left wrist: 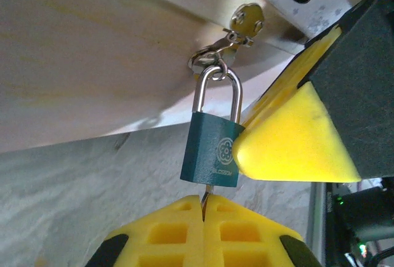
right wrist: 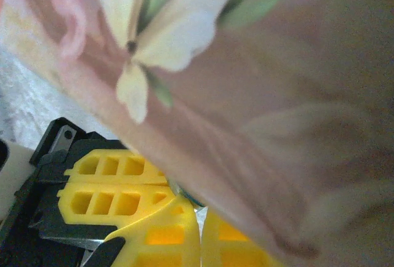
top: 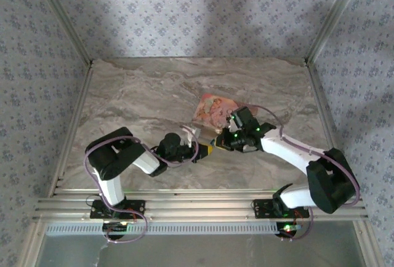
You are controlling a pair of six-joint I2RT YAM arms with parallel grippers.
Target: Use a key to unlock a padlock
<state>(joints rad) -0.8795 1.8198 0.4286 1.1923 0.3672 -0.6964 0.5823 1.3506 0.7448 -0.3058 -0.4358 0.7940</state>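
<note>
While the marble table [top: 135,95] carries the printed box [top: 211,108] near its centre, both grippers meet just in front of that box. The left gripper [left wrist: 203,210] has its fingers together, clamped on the key [left wrist: 207,194]. The right gripper [top: 220,144] has its fingers closed on the right edge of the padlock [left wrist: 209,153]. The blue padlock sits between the two gripper tips, with the key blade entering its underside. The shackle hangs from a ring on the box's metal latch.
</note>
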